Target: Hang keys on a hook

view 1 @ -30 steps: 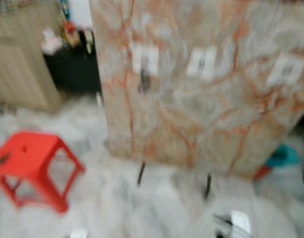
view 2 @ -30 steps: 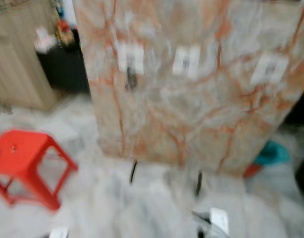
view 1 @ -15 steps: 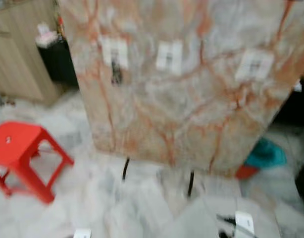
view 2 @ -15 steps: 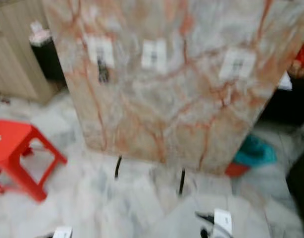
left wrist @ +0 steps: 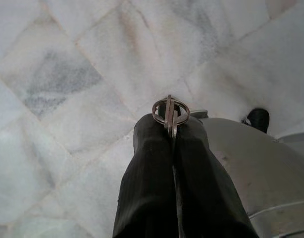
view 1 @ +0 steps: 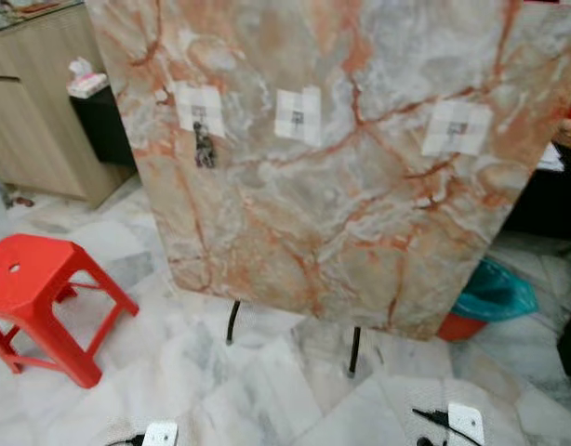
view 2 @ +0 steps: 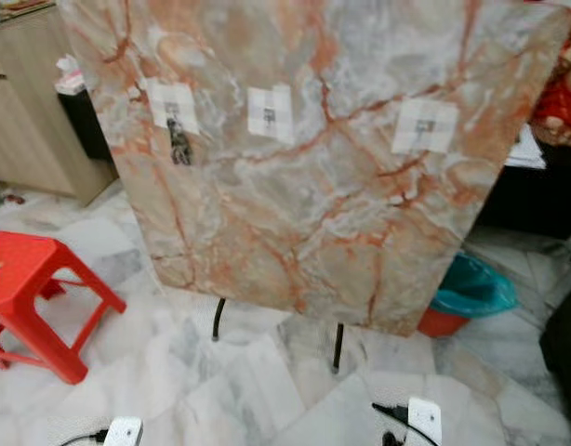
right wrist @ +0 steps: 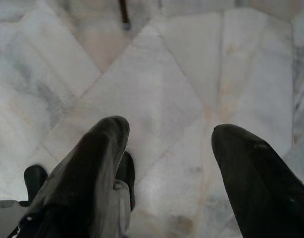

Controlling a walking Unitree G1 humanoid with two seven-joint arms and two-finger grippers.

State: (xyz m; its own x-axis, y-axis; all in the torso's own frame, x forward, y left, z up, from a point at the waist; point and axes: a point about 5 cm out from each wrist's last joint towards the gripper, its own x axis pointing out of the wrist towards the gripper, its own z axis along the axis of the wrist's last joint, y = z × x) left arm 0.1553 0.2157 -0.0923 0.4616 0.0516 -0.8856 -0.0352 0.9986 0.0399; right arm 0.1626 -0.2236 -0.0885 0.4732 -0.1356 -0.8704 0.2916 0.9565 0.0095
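A marble-patterned board [view 1: 332,177] stands on thin black legs before me. Three white patches with small hooks sit in a row near its top: left hook [view 1: 199,111], middle hook [view 1: 298,117], right hook [view 1: 458,127]. A dark bunch of keys [view 1: 205,149] hangs from the left hook. In the left wrist view my left gripper [left wrist: 170,124] is shut on a metal key ring [left wrist: 170,110], held low above the floor. In the right wrist view my right gripper [right wrist: 167,136] is open with nothing between its fingers, hanging above the tiles.
A red plastic stool [view 1: 39,302] stands on the marble floor at the left. A wooden cabinet [view 1: 34,111] is at the back left. A teal basin [view 1: 495,293] lies by the board's right foot. Dark furniture [view 2: 537,195] stands at the right.
The whole picture has shifted left and sharpened, so the camera has turned right and steadied. The board and stool have not moved themselves.
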